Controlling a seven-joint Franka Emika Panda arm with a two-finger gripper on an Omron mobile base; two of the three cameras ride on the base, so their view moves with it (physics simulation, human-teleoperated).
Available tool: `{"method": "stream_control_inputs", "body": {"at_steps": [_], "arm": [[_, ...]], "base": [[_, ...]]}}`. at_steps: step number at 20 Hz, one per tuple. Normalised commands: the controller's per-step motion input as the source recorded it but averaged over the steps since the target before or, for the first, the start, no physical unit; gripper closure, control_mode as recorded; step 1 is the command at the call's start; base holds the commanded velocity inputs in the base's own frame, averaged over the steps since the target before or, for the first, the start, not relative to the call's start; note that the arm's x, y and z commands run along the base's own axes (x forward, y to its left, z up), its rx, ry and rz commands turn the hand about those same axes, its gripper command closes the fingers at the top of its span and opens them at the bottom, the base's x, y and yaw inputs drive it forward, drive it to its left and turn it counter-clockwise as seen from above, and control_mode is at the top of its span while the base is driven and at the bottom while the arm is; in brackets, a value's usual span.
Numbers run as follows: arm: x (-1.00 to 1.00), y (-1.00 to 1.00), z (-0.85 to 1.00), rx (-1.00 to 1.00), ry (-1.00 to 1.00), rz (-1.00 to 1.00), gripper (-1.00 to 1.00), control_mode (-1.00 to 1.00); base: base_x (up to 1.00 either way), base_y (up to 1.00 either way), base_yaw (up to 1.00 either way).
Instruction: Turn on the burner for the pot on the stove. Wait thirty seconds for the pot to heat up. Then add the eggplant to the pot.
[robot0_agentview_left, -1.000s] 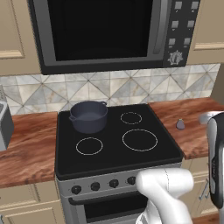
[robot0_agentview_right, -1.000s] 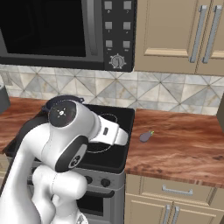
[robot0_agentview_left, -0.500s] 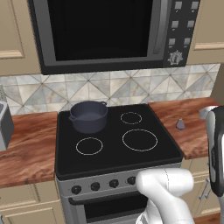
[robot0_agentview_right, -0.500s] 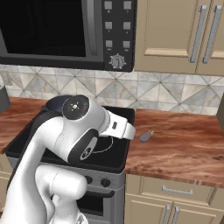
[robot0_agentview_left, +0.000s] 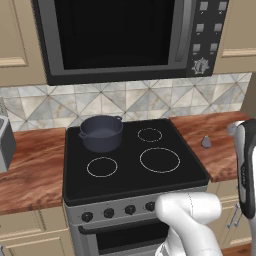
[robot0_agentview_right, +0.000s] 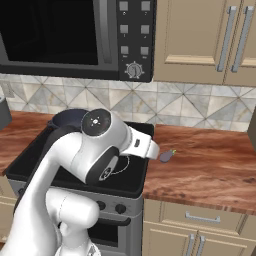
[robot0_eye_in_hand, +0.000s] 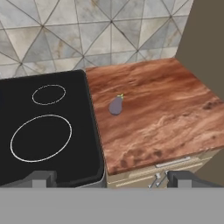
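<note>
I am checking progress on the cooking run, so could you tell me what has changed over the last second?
The arm has swung further right, toward the counter beside the stove; the open gripper now looks down at the eggplant. Nothing was grasped or released. The pot and eggplant stayed put.

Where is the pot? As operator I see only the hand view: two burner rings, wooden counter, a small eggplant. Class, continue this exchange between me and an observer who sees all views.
Observer: The pot sits on the stove's rear left ring, seen from the left base view.
Operator: Is the eggplant already in it?
Observer: No. The eggplant lies on the counter right of the stove, apart from the pot.
Operator: What hangs above the stove?
Observer: A black-windowed microwave with a dial at its lower right.
</note>
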Motion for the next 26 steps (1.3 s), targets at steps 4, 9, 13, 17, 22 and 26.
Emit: {"method": "stream_control_inputs", "body": {"at_steps": [4, 9, 13, 17, 22, 26], "arm": [[0.32, 0.0, -0.12, -0.01, 0.0, 0.0, -1.0, -1.0], [0.34, 0.0, -0.17, 0.0, 0.0, 0.0, -1.0, -1.0], [0.25, 0.0, -0.27, -0.01, 0.0, 0.0, -1.0, -1.0], [0.18, 0.0, -0.26, 0.0, 0.0, 0.0, -1.0, -1.0], [0.17, 0.0, -0.25, 0.0, 0.0, 0.0, -1.0, -1.0], [0.16, 0.0, -0.25, 0.0, 0.0, 0.0, -1.0, -1.0]], "base": [[0.0, 0.0, 0.0], [0.0, 0.0, 0.0], [0.0, 0.0, 0.0], [0.0, 0.0, 0.0], [0.0, 0.0, 0.0], [0.0, 0.0, 0.0]]}}
